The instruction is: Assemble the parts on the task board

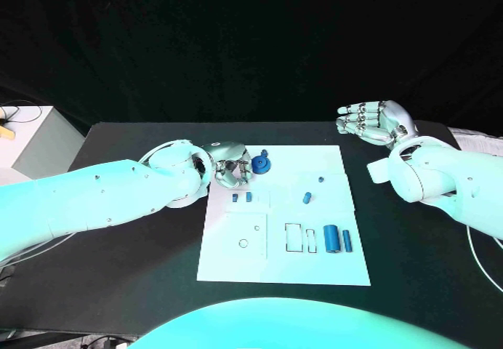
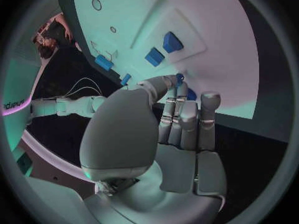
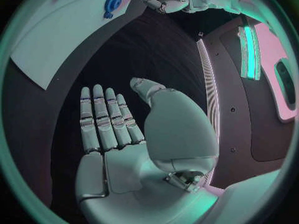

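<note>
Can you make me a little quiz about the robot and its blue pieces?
1. True or false: the right hand is holding a blue part.
2. Which hand is at the round blue part near the task board's far edge? A) left hand B) right hand
3. The two long blue parts lie on the board's side nearer which arm?

Key: 1 false, it is open and off the board; 2 A; 3 the right arm.

A black matte surface (image 1: 126, 262) sits before a dark black backdrop (image 1: 251, 58); a white cabinet (image 1: 37, 149) stands beside its edge.
</note>
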You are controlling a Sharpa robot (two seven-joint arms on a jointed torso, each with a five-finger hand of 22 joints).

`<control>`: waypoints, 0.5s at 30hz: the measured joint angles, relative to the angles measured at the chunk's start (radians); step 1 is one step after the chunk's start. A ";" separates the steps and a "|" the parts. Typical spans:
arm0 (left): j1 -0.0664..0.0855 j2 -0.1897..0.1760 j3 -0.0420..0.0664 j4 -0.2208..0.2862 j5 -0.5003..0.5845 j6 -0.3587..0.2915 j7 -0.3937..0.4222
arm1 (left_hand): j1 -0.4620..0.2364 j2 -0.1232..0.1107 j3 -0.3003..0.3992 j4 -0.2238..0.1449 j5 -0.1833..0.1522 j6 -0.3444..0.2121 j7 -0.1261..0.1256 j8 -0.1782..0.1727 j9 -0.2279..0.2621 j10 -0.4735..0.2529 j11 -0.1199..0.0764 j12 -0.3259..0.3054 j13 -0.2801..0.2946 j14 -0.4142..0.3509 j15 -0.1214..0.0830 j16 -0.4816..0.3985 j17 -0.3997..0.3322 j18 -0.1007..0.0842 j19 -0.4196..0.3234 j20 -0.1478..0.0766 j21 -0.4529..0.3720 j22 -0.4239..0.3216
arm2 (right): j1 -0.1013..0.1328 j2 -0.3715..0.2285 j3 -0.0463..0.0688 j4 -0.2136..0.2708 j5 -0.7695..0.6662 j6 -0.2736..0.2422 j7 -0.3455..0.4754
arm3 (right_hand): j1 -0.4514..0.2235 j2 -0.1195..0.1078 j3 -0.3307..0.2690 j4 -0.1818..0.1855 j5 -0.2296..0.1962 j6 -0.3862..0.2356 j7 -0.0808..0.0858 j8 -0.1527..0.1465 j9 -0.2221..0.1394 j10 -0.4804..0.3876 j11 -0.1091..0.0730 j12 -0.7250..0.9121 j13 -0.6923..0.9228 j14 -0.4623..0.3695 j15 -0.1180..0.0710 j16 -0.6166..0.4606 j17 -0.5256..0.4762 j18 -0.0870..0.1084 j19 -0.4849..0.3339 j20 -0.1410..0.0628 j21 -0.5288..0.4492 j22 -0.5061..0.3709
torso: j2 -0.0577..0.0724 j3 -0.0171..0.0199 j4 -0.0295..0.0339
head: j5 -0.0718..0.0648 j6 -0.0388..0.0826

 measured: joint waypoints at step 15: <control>0.000 0.007 -0.001 -0.003 0.000 0.005 -0.002 | 0.001 0.001 0.000 0.000 -0.002 0.000 0.000 0.000 0.002 0.000 0.000 0.000 0.000 0.000 0.000 0.000 0.000 0.000 0.000 0.000 0.000 0.000 | 0.000 -0.001 0.000 0.001 0.000 0.000 0.000 | 0.000 0.000 0.000 0.000 0.000 0.000 0.000 0.000 0.000 0.000 0.000 0.000 0.000 0.000 0.000 0.000 0.000 0.000 0.000 0.000 0.000 0.000 | 0.000 -0.0006 0.0000 | -0.002 0.000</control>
